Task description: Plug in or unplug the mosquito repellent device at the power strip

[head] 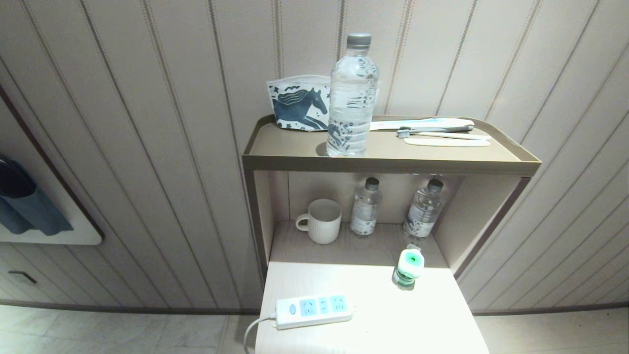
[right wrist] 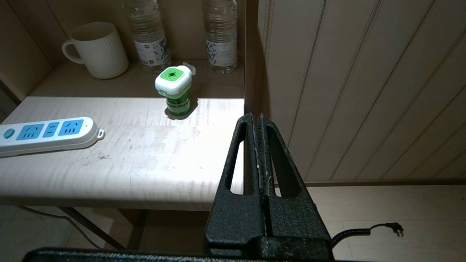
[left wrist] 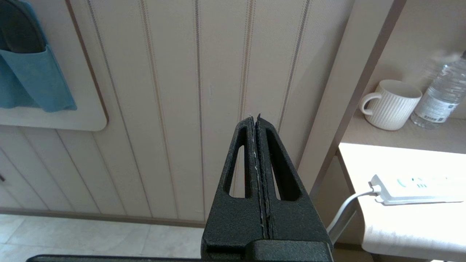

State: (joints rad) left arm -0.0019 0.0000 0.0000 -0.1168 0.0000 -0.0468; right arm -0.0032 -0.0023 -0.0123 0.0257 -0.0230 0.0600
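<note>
The mosquito repellent device point(head: 408, 266) point(right wrist: 174, 89) stands upright on the pale table, white-and-green head over a green liquid bottle, plugged into nothing. The white power strip point(head: 314, 309) point(right wrist: 47, 134) point(left wrist: 418, 185) lies flat nearer the table's front left, its blue sockets empty and its cord running off the left edge. Neither arm shows in the head view. My right gripper point(right wrist: 255, 115) is shut and empty, off the table's front right corner, well short of the device. My left gripper point(left wrist: 254, 116) is shut and empty, left of the table, facing the panelled wall.
A white ribbed mug point(head: 320, 221) and two small water bottles point(head: 366, 206) point(head: 425, 209) stand in the niche behind the device. The shelf above point(head: 388, 164) carries a tall water bottle point(head: 352, 96), a horse-print pouch and toothbrushes. A loose black plug lead point(right wrist: 382, 231) lies on the floor.
</note>
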